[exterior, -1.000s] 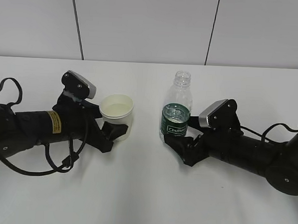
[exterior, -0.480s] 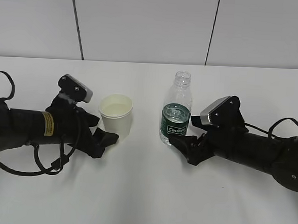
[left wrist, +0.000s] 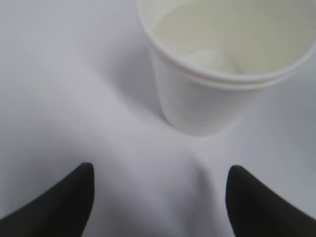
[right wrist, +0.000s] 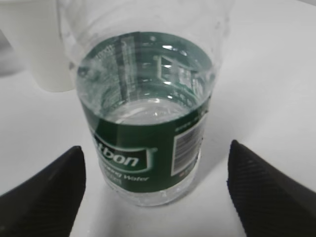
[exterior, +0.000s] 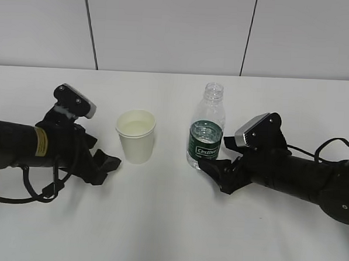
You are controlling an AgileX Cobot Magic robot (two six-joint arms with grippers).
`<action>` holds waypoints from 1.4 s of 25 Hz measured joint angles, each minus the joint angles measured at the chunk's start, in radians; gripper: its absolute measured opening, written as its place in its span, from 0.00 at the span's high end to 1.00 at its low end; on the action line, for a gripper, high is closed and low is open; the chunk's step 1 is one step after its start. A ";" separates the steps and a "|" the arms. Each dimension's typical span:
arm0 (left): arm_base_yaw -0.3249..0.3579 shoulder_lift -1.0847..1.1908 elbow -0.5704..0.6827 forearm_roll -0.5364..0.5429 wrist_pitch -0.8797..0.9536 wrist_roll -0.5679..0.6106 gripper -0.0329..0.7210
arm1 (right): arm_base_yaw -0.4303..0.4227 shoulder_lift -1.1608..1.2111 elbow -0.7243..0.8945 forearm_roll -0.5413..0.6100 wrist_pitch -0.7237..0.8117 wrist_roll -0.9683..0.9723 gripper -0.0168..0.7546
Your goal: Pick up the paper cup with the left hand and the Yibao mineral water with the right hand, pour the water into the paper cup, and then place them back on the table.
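Left hand (exterior: 105, 165): I have it lying low on the table's left side, jaws spread wide and empty. In the left wrist view both fingertips (left wrist: 64, 205) sit short of the cup with bare table between them, so nothing is held. I judge this a release posture, clear of the cup so it is not knocked.

Cup (exterior: 135, 136): upright on the table (exterior: 169, 235), left of centre and nearer the far edge than the near one, just beyond the left hand's tips and apart from them. Its mouth faces up; the inside reads cream, and I cannot tell for certain whether water lies in it.

Bottle (exterior: 207, 129): upright just right of the cup, near the table's middle, uncapped, green label toward me. The right wrist view shows a water surface within the label band (right wrist: 148, 148), so I take it as partly full. Standing beside the cup keeps any pour short.

Right hand (exterior: 216, 170): resting low on the table's right side, jaws spread wide on either side of the bottle's base. In the right wrist view both fingertips (right wrist: 49, 197) stand off the plastic with table showing between, so I read it as not gripping.

Stage: by my judgement both items are set down; whether pouring is finished I cannot say.

Risk: a sideways drift of the right hand could tip the light bottle.
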 joint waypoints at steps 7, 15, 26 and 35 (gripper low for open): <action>0.122 -0.041 0.106 -0.050 -0.042 -0.006 0.24 | 0.000 -0.003 0.000 0.000 0.002 0.000 0.13; 0.239 -0.108 0.173 -0.105 -0.057 -0.008 0.24 | 0.000 -0.003 0.006 0.000 0.006 0.000 0.14; 0.340 -0.118 0.178 -0.251 -0.049 -0.008 0.24 | 0.000 -0.003 0.010 0.000 0.019 0.017 0.16; 0.340 -0.118 0.178 -0.277 -0.056 -0.008 0.26 | 0.000 -0.005 0.084 0.061 0.008 0.019 0.16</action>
